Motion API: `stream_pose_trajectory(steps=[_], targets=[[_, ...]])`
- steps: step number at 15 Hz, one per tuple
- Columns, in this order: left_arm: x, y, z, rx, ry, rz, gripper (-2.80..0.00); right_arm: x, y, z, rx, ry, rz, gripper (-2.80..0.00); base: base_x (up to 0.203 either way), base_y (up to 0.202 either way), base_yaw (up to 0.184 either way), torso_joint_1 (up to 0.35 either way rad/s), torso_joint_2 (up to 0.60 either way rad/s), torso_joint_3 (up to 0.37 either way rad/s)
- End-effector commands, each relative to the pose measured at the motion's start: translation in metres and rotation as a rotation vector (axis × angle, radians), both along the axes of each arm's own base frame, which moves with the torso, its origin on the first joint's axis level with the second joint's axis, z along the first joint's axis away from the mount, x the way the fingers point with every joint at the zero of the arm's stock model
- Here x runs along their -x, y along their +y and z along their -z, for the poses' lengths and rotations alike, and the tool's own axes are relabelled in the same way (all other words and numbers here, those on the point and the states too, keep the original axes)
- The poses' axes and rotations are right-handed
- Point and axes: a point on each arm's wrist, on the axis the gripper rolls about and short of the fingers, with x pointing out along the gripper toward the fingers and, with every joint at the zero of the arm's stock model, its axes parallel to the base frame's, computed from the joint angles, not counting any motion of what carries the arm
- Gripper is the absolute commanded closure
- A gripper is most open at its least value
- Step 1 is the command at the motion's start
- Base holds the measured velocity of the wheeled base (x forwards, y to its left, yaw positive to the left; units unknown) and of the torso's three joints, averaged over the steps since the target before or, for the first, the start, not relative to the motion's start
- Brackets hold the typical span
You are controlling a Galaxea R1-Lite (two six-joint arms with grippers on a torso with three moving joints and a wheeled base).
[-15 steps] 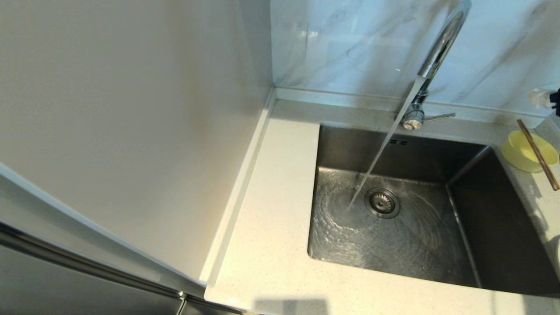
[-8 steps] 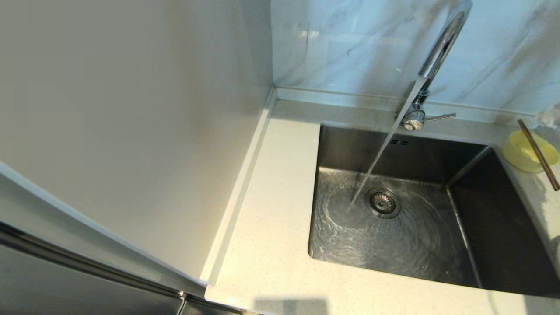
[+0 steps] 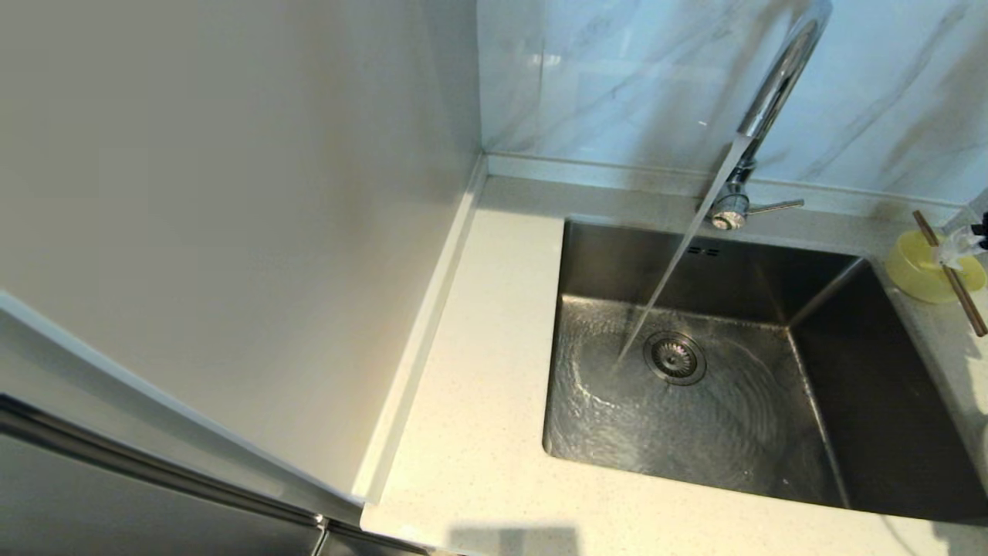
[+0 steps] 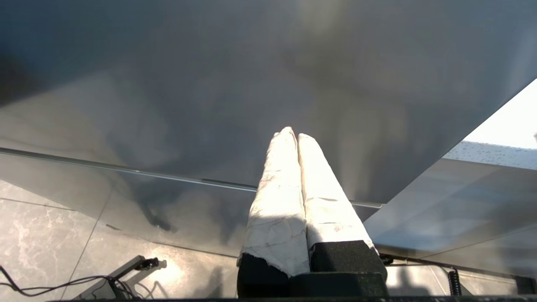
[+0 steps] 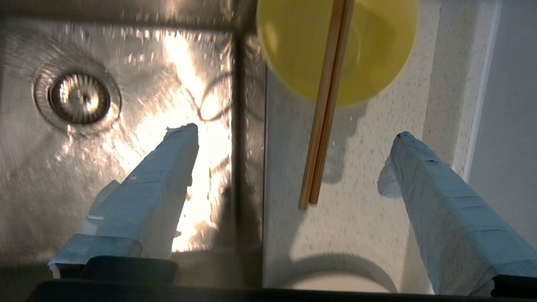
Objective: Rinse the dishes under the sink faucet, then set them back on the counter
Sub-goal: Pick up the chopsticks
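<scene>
My right gripper (image 5: 289, 138) hangs spread wide above the chopstick (image 5: 325, 109), which probably rests across the bowl (image 5: 337, 50) on the desk (image 5: 356, 167) beside the sink (image 3: 695, 432), ready to straddle it.

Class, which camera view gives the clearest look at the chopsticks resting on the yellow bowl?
The right wrist view: the chopsticks lie across the bowl, large, between the open right gripper fingers. The head view shows them small at its edge. The left wrist view shows none.

White-taped fingers (image 4: 289, 188), black mounts
</scene>
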Motion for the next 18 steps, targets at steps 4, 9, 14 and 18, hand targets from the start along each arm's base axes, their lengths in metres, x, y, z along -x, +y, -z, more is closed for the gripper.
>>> stream_pose_trajectory(steps=[4,9,14,18], targets=[[0.000,0.000,0.000,0.000,0.000,0.001,0.00,-0.031,-0.015,0.025,0.007,-0.037,0.063,-2.80,0.000,0.000,0.000,0.000,0.00,0.000],[0.000,0.000,0.000,0.000,0.001,0.000,0.00,-0.051,-0.028,0.037,0.081,-0.094,0.118,-2.80,0.000,0.000,0.000,0.000,0.00,0.000],[0.000,0.000,0.000,0.000,0.000,0.000,0.00,-0.055,-0.031,0.042,0.094,-0.098,0.136,-2.80,0.000,0.000,0.000,0.000,0.00,0.000],[0.000,0.000,0.000,0.000,0.000,0.000,0.00,-0.059,-0.033,0.044,0.100,-0.111,0.135,-2.80,0.000,0.000,0.000,0.000,0.00,0.000]])
